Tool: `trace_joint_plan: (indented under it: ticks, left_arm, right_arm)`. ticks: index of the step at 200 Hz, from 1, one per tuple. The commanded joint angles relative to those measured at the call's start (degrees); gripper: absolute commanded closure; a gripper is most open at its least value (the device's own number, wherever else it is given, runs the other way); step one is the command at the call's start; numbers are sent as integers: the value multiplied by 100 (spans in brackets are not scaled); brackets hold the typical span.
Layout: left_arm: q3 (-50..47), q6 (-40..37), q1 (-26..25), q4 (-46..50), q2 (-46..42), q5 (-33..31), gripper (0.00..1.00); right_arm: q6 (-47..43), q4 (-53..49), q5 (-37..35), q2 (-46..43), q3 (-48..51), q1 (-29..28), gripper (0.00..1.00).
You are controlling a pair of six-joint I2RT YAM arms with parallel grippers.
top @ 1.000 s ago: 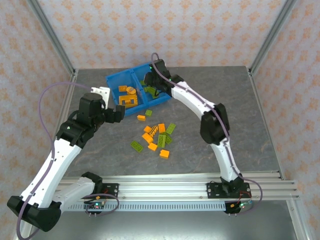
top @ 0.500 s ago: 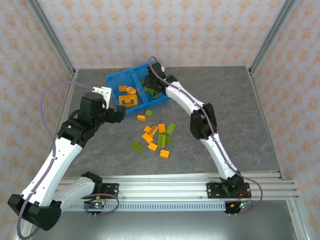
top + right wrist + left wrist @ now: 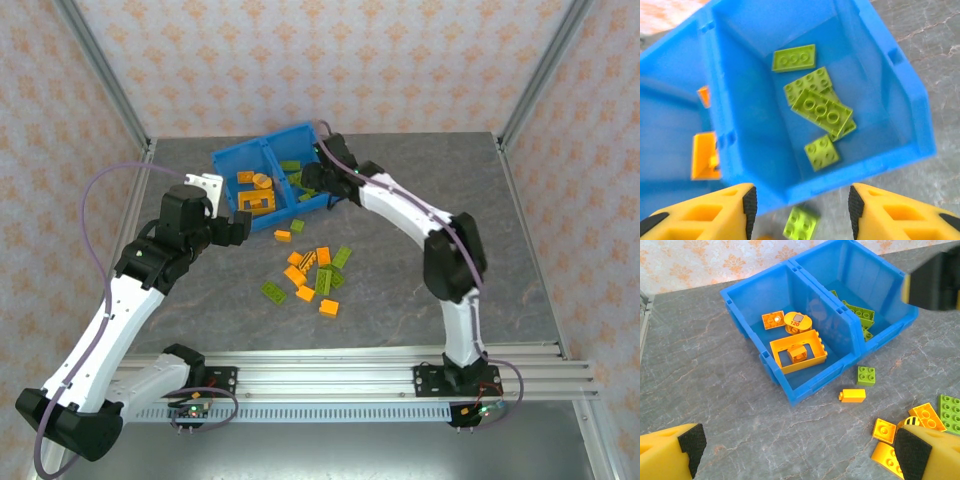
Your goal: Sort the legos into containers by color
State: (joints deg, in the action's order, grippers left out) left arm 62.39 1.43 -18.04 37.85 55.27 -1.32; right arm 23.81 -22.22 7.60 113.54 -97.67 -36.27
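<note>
From where I stand, the bright blue plastic bin [image 3: 235,162] sits toward the far side of the grey marbled table [image 3: 450,200], a little left of centre and turned at an angle. A centre wall splits it into two square compartments.

The left compartment holds orange pieces. A large orange open rectangular frame [image 3: 805,362] lies flat with a small orange brick [image 3: 797,354] inside it. Just beyond it are a round orange piece marked 120 [image 3: 795,322] and a square orange brick [image 3: 772,320]. The right compartment holds a handful of olive-green bricks [image 3: 822,110], some overlapping one another on its floor.

The right gripper [image 3: 800,200] hangs above the near wall of the right compartment. Its yellow fingers [image 3: 700,215] stand apart with nothing between them, so it is empty. The left gripper [image 3: 800,450] hovers over bare table just near and left of the bin. It is spread wide, with one yellow finger at each side of its wrist view, and it carries nothing.

Just in front of the bin's near wall lie a small green square brick [image 3: 866,375] and a small orange block [image 3: 852,396], close together but not touching. Nearer, around mid-table, is a loose cluster of orange and green bricks [image 3: 315,275], several touching or overlapping, all outside the compartments.
</note>
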Motion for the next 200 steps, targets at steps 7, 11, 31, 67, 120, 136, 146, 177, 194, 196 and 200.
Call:
trace_joint_plan:
  ticks: [7, 11, 31, 67, 120, 136, 146, 177, 194, 196, 200]
  left_arm:
    - [-60, -30, -4, -185, 43, 60, 0]
    - [-60, -27, 3, -190, 53, 90, 0]
    - [-59, -28, 7, -218, 81, 294, 0]
    - [-120, -140, 3, -310, 30, 896, 0]
    - [-131, -199, 1, -309, -20, 952, 0]
    - [-121, -203, 3, -302, -12, 902, 0]
    - [-112, -201, 6, -279, -7, 888, 0]
    - [-111, -214, 6, -271, -37, 840, 0]
    - [-122, -227, 0, -269, -75, 772, 0]
    - [-122, -230, 8, -262, -77, 762, 0]
    - [-130, -230, 5, -262, -77, 749, 0]
  right_arm:
    - [508, 1010, 331, -494, 1252, -129, 44]
    - [595, 1029, 353, -514, 1336, -139, 42]
    - [871, 1193, 400, -401, 1594, -195, 34]
    - [899, 1330, 436, 217, 1296, -352, 25]
    - [626, 1380, 62, 986, 832, -487, 24]
    - [523, 1390, -44, 1093, 738, -491, 24]
    - [506, 1364, -67, 1171, 670, -493, 24]
    - [441, 1189, 40, 1448, 417, -513, 27]
    - [449, 1102, 64, 1549, 358, -521, 29]
    - [449, 1102, 59, 1556, 361, -521, 29]
    - [445, 1098, 58, 1571, 362, -521, 29]
